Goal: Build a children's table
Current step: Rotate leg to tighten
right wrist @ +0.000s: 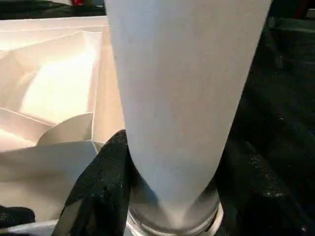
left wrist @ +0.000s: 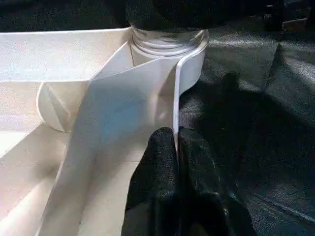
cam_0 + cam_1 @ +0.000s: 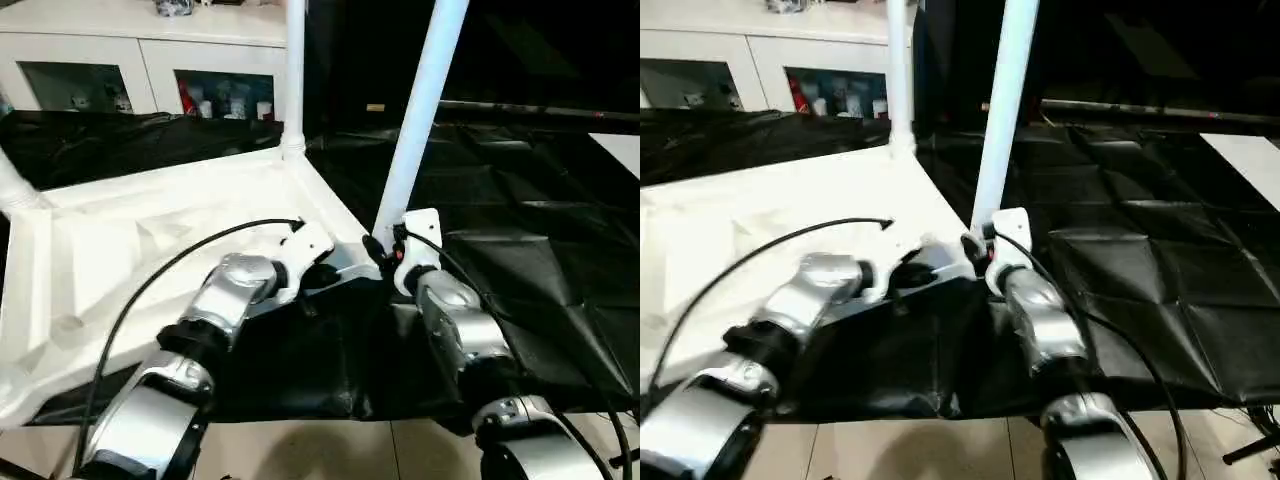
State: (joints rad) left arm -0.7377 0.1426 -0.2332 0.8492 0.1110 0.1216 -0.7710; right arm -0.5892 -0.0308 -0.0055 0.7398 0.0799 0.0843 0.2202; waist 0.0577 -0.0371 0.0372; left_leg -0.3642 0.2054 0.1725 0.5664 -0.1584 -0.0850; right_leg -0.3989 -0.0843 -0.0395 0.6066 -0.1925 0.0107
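**Desk:** Left eye view first. Where is the children's table?

**Photographer:** The white table top [image 3: 150, 250] lies upside down on the black cloth [image 3: 520, 230], ribbed underside facing up. One leg [image 3: 294, 70] stands upright in the far corner socket. A second leg [image 3: 418, 120] rises from the near corner on the robot's right side, leaning slightly to the right at its top. The stub of another leg [image 3: 15, 185] shows at the far-left corner.

**Desk:** And the grippers?

**Photographer:** The left gripper [image 2: 175, 142] is pinched closed on the thin rim of the table top, just short of the near corner socket [image 2: 170, 54]; in the left wrist view, one black finger [image 2: 160, 162] sits on each side of the upright edge. The right gripper [image 1: 172, 191] is clamped around the base of the near leg, right above the socket. In the right wrist view a black finger [image 1: 98, 191] presses against each flank of the white tube, just above its collar.

**Desk:** How do the arms sit?

**Photographer:** Both silver forearms reach forward from the bottom of the frame and meet at that one corner, the two grippers close beside each other.

**Desk:** Background?

**Photographer:** A white glass-door cabinet [image 3: 120, 70] stands behind the cloth, small items visible through its panes. Pale floor tiles [image 3: 300, 450] show at the near edge.
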